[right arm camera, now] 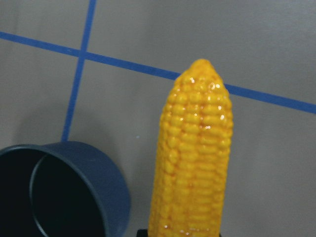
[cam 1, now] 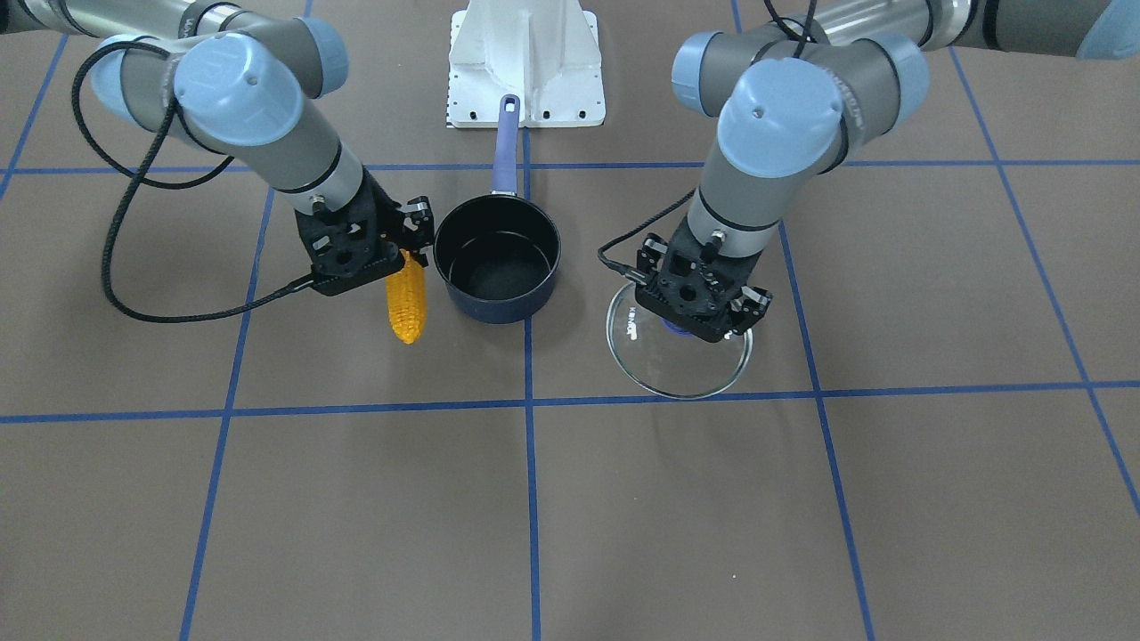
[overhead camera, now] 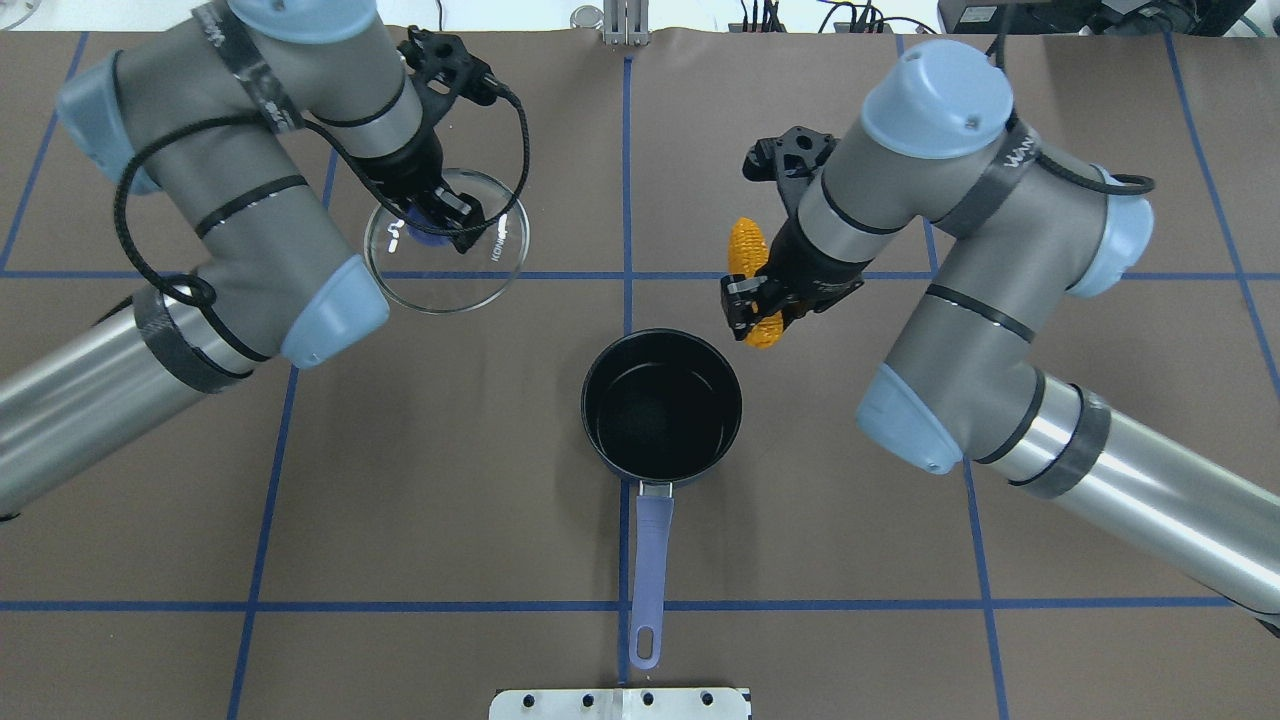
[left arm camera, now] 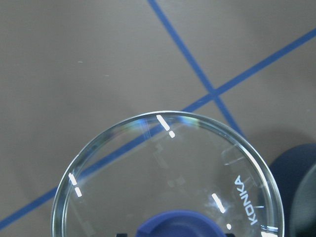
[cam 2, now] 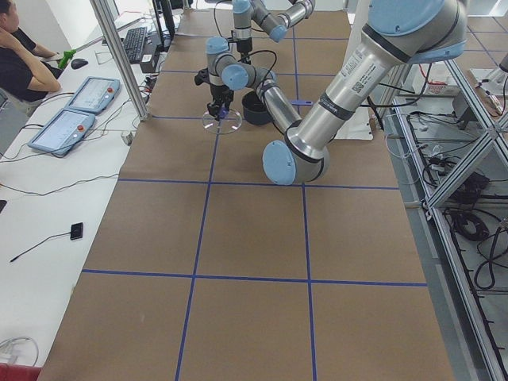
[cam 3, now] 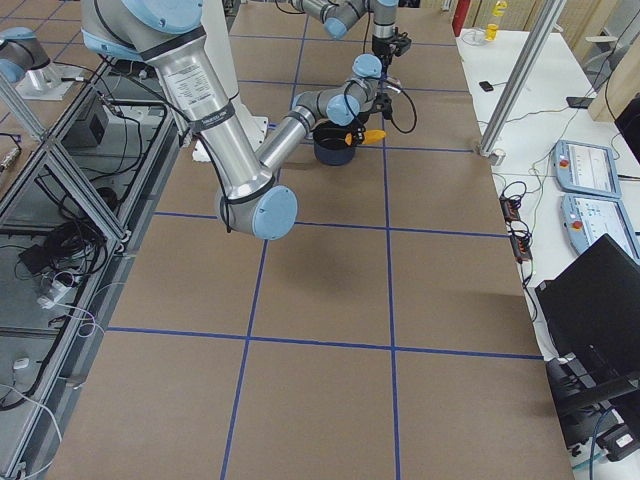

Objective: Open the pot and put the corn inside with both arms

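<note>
Right hand [overhead camera: 757,308] tight on the corn [cam 1: 407,303], base hidden; left hand [overhead camera: 437,215] tight on the glass lid [cam 1: 686,365], knob [left arm camera: 180,224] half-hidden.

**Surroundings of the Work Area**

The surface [cam 1: 677,516] has a brown covering divided into squares by blue tape lines [cam 1: 531,499]. A white mounting plate [cam 1: 525,67] sits at the robot-side edge, on the centre line. In the exterior left view, a white side bench [cam 2: 48,278] carries one control pendant [cam 2: 91,94], a second pendant [cam 2: 57,131] just beside it, a keyboard [cam 2: 133,41] and a small black device [cam 2: 76,231]. A seated person [cam 2: 20,59] is at the bench's far end.
</note>
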Robot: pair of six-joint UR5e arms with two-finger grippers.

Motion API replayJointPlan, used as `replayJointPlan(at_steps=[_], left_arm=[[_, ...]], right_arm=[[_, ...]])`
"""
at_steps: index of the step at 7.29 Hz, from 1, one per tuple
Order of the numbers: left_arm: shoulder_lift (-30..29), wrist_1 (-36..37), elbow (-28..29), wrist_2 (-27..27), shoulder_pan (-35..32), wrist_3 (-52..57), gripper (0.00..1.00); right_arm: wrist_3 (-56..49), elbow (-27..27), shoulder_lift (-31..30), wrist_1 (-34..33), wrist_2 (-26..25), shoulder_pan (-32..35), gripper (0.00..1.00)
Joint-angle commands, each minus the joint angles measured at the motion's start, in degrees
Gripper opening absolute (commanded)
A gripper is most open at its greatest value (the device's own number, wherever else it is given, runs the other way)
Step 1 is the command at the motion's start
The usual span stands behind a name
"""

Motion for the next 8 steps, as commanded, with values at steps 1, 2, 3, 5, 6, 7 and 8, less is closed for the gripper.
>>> replayJointPlan(at_steps=[1, 2, 3, 5, 6, 7, 8], left_arm=[[3.5, -0.1, 0.3, -1.9, -5.4, 7.7, 0.57], [4.4, 0.0, 0.8, -3.4, -7.5, 10.1, 0.57], [6.1, -0.1, 1.2, -3.8, -8.8, 12.5, 0.57], [8.8, -5.1, 4.6, -3.8, -10.4, 14.9, 0.57], [10.9, -9.4, 6.4, -3.8, -11.2, 15.2, 0.57], [13.4, -12.2, 6.8, -3.9, -11.2, 15.4, 0.57], [15.8, -13.6, 6.3, -4.6, -11.3, 15.8, 0.57]], right_arm=[[0.6, -2.4, 6.7, -5.1, -1.4, -5.0, 0.29], [0.6, -2.5, 7.5, -6.2, -1.8, -7.6, 0.29], [0.6, -3.7, 8.6, -6.2, -2.2, -8.3, 0.29], [0.6, -3.7, 7.6, -6.4, -2.1, -9.0, 0.31], [0.1, -3.4, 7.6, -6.3, -2.0, -8.9, 0.89], [-0.3, -1.8, 6.7, -6.2, -1.5, -8.9, 1.0], [-0.3, -1.0, 6.2, -6.3, -1.5, -8.8, 1.0]])
